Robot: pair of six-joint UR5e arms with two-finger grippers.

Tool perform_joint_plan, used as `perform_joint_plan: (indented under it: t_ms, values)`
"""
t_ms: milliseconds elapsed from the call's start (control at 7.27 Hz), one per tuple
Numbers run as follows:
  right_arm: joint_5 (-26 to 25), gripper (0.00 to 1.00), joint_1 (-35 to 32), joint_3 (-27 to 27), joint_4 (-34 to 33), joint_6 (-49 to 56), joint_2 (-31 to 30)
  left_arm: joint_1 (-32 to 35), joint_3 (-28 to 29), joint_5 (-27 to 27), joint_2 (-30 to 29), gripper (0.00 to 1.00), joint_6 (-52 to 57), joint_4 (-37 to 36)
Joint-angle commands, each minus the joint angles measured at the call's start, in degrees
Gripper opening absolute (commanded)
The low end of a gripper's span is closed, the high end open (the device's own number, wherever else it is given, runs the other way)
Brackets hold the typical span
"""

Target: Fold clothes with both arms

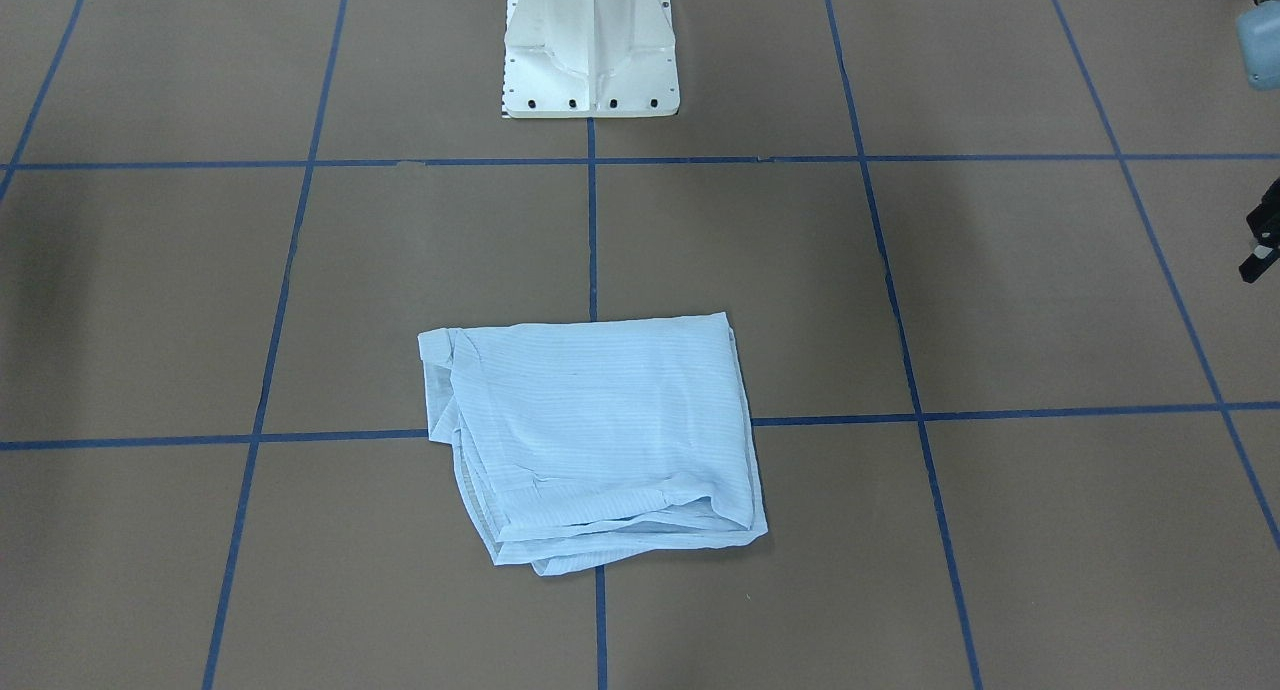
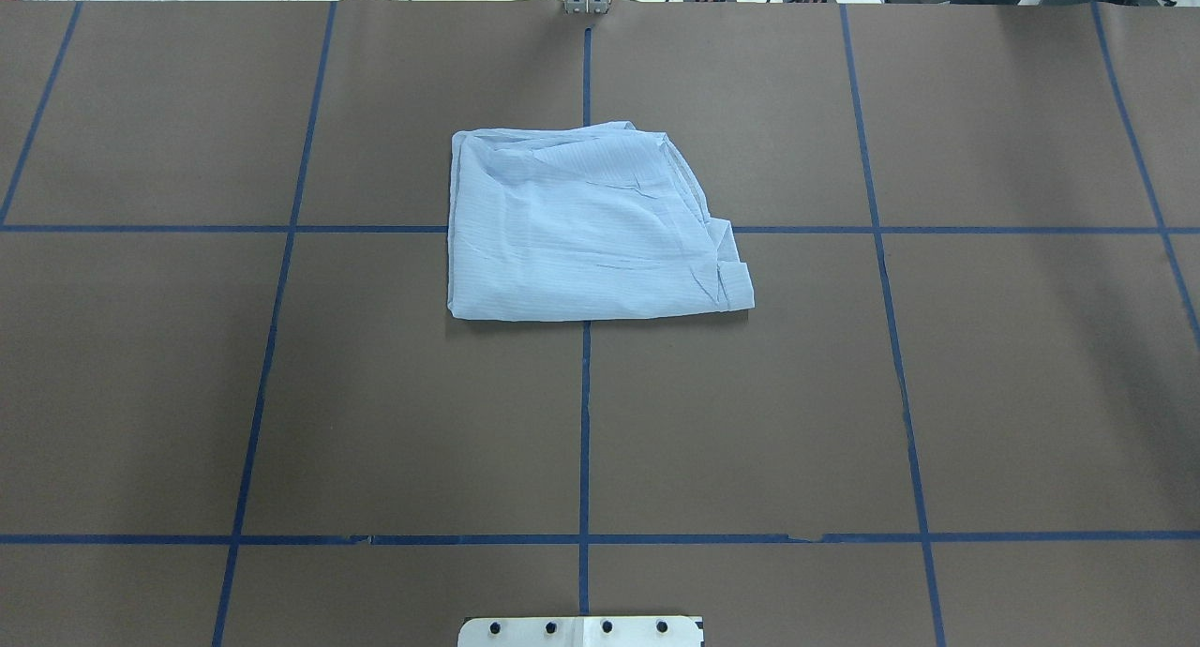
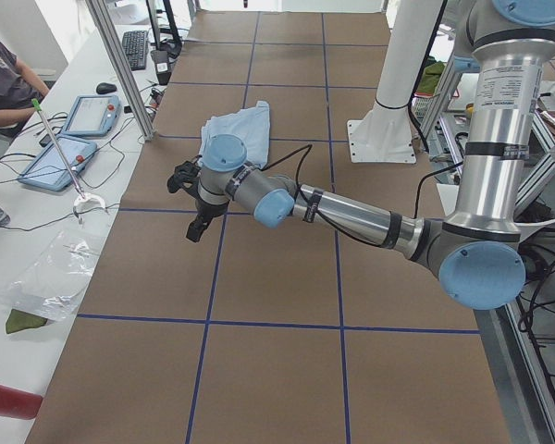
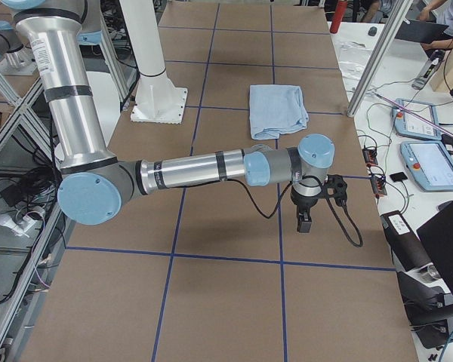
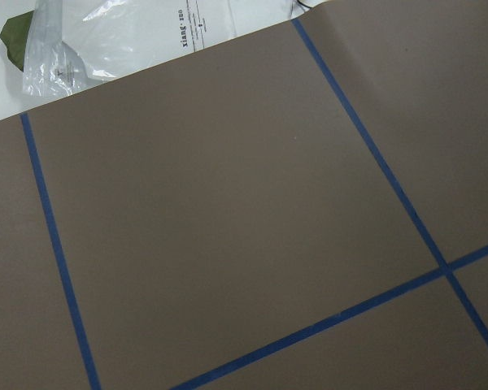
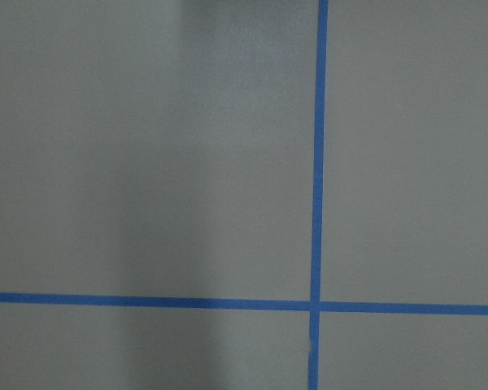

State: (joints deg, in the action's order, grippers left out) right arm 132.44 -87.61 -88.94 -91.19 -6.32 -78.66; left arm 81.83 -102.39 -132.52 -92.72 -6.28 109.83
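Front-facing view: the pale-blue striped shirt (image 1: 600, 440) lies folded into a rough rectangle just below centre on the brown desk (image 1: 1000, 300), across the blue tape lines (image 1: 592, 240). Its layered edges sit uneven at the left and bottom. A black sliver of the left pincer (image 1: 1260, 245) shows at the right edge, too little to tell its state.

Overhead: shirt upper centre, no arm in frame.

Left side view: the left arm (image 3: 351, 215) reaches over bare desk, well apart from the shirt; I cannot tell how its jaws stand.

Right side view: the right pincer (image 4: 303, 223) hangs over bare desk, state likewise unclear.

Wrist views: only desk and tape, plus a plastic bag (image 5: 89, 41) at upper left.

Judged risk: any neatening grab could snag one loose layer and drag the thin fold open
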Motion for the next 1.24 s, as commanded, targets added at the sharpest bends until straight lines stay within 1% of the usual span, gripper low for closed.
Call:
perform_joint_plan:
  t_ms: [0, 138, 275, 413, 551, 963, 1101]
  values:
    - [0.1, 1.0, -1.51, -4.9, -0.48, 3.05, -5.78, 4.71, -1.32, -0.28, 4.8, 1.0, 9.39, -1.02]
    - [-0.68, 1.0, -1.43, -7.62, 0.22, 3.32, -10.24, 4.83, -0.98, 0.32, 6.14, 1.0, 9.35, -0.93]
    - [-0.69, 1.0, -1.43, -8.95, 0.4, 3.24, -11.68, 5.18, -1.84, -0.11, 6.59, 1.0, 9.27, -1.02]
    - [-0.78, 1.0, -1.43, -9.4, 0.31, 3.15, -12.04, 5.09, -2.03, 0.15, 8.16, 1.0, 9.26, -0.84]
    - [-0.43, 1.0, -1.43, -9.49, 0.31, 3.15, -11.69, 5.09, -1.33, 0.07, 8.26, 1.0, 9.35, -0.32]
    - [-0.87, 1.0, -0.55, -9.5, -0.21, 2.89, -9.94, 5.09, -2.03, -0.63, 5.72, 1.0, 0.15, -0.93]
    - [-0.52, 1.0, -0.37, -9.49, -0.13, 2.89, -9.67, 5.01, -2.46, -0.64, 5.62, 1.0, 0.04, -0.76]
